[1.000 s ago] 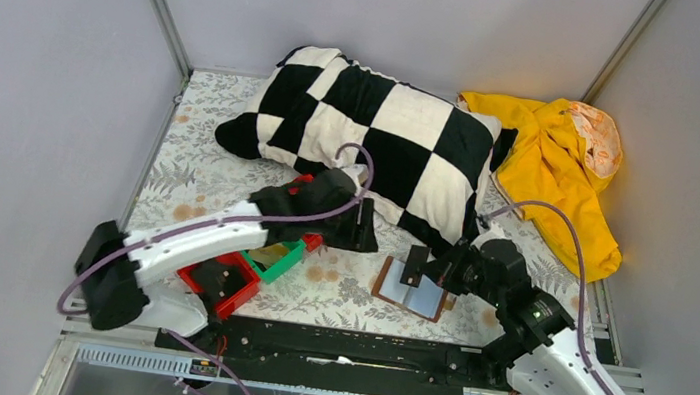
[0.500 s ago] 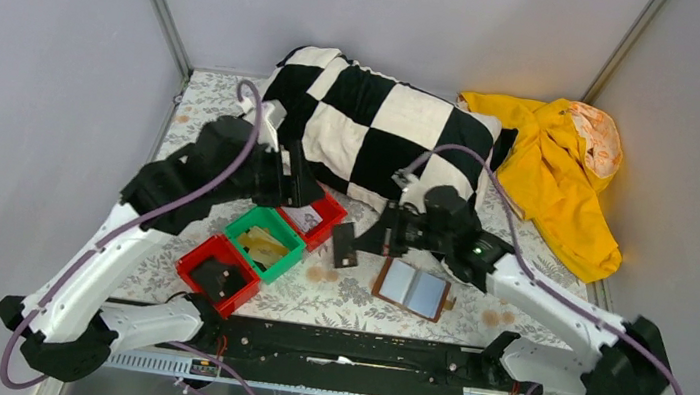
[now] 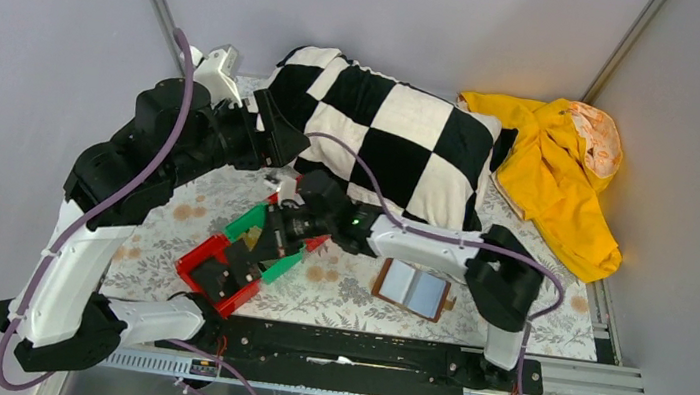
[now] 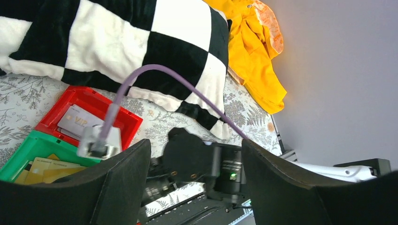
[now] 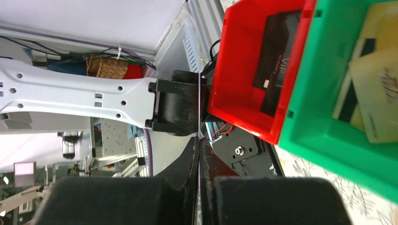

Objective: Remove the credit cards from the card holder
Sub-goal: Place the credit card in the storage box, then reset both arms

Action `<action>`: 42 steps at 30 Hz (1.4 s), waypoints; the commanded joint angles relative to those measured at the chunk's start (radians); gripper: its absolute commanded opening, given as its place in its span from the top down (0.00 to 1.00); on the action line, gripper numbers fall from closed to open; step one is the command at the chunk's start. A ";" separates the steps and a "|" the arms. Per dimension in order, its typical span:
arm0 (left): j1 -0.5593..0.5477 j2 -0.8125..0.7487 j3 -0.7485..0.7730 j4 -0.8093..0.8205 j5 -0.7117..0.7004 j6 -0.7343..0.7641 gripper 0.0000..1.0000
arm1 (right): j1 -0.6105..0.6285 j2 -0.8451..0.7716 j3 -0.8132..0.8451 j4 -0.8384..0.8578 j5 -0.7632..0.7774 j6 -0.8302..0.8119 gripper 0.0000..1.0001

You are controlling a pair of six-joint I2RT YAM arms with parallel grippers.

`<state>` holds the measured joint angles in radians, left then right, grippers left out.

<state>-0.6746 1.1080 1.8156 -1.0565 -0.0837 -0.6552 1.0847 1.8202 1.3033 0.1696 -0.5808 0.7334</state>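
While the card holder point(image 3: 412, 289) lies spread flat on the floral tabletop point(image 3: 354, 297), pale inner faces up, it sits right of the 3 bins and well apart from both grippers. The action is over on the left! The right arm stretches clean across, and the right gripper point(image 5: 199, 140) hovers by a corner of the near red bin point(image 5: 234, 101). Its fingers are pressed together on a thin card point(image 5: 199, 101) that shows only edge-on in the wrist view. Dark cards lie inside that red bin. The green bin point(image 5: 305, 117) touching it holds cream and gold cards point(image 5: 375, 98).

The left arm is up high beside the black-and-white checked pillow point(image 3: 384, 131). The left gripper point(image 4: 195, 145) is spread wide, looking down on the right arm's wrist. Below it, the far red bin point(image 4: 124, 119) carries a light VIP card point(image 4: 77, 123) and sits hard against the green one. A yellow cloth point(image 3: 556, 167) is bunched in the far right corner, just beside the pillow.
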 commanded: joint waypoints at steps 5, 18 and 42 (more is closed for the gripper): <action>0.005 -0.017 -0.022 0.034 -0.003 -0.001 0.25 | 0.058 0.249 0.236 0.040 -0.066 -0.001 1.00; 0.004 -0.036 -0.080 0.059 0.010 -0.014 0.24 | 0.072 0.418 0.421 0.019 -0.016 0.023 0.58; 0.005 0.017 -0.280 0.313 0.167 -0.002 0.23 | -0.115 -0.649 -0.590 -0.292 0.650 0.030 0.54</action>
<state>-0.6746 1.0817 1.5848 -0.8135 0.0063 -0.6624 0.9741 1.3724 0.8391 0.0849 -0.2192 0.7307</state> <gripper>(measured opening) 0.766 0.490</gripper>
